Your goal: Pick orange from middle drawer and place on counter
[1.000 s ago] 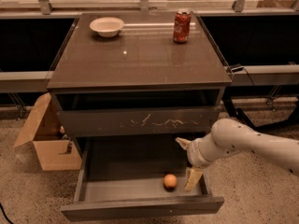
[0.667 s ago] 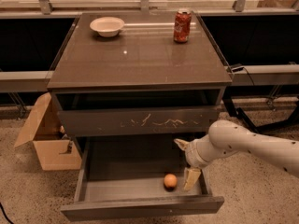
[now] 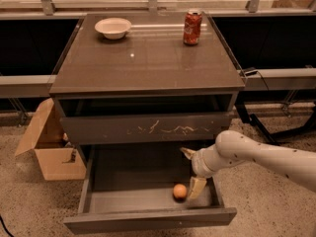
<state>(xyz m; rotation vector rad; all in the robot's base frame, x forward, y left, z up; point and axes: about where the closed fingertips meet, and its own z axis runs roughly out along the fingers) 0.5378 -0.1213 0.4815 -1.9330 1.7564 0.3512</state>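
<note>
Pale gripper [image 3: 187, 174] edges frame-left in open dark grey middle drawer [image 3: 128, 201], jaws wide and empty, just beside small round orange [image 3: 179, 191]; grasp pending.

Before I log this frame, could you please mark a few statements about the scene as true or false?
1. The orange lies in the open middle drawer, towards its front right. True.
2. The gripper is shut on the orange. False: it is open, inside the drawer just right of the orange, and holds nothing.
3. The red soda can stands upright on the counter, at the far right. True.
4. The white bowl sits in the drawer. False: it is on the counter, at the far left.
5. A cardboard box stands on the floor left of the cabinet. True.
</note>
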